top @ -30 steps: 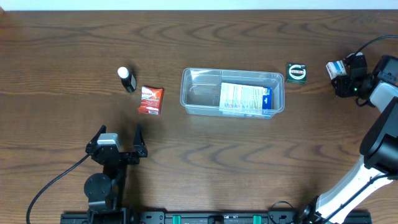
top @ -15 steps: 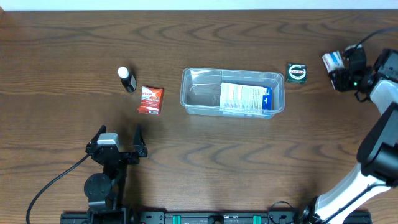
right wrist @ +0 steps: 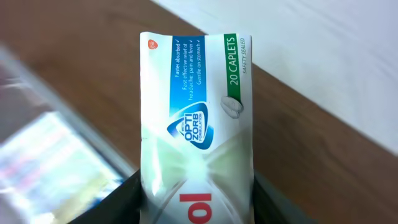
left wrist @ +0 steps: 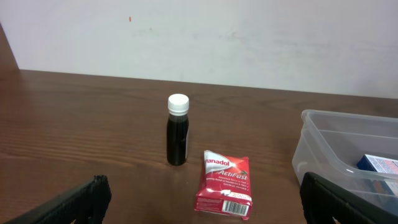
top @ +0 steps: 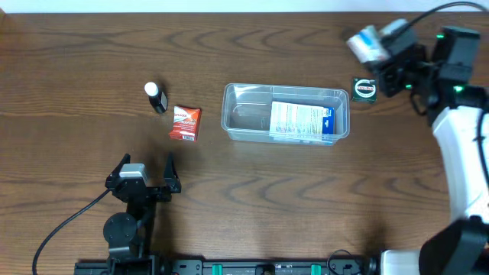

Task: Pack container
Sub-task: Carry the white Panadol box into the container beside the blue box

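Note:
The clear plastic container (top: 252,113) sits mid-table with a blue-and-white box (top: 302,121) inside its right half; its corner shows in the left wrist view (left wrist: 323,146). My right gripper (top: 384,52) is shut on a white, blue and green caplet packet (top: 365,43), held in the air at the far right, up and to the right of the container. The packet fills the middle of the right wrist view (right wrist: 196,118). My left gripper (top: 145,177) is open and empty near the front left. A red packet (top: 185,123) and a small dark bottle with a white cap (top: 156,97) lie left of the container.
A small dark green sachet (top: 364,90) lies just right of the container. The bottle (left wrist: 178,129) and red packet (left wrist: 224,185) sit ahead of the left gripper (left wrist: 202,202). The right arm reaches in from the right edge.
My right gripper has lifted the caplet packet and carried it left and toward the far edge, closer to the container. The left arm has not moved.

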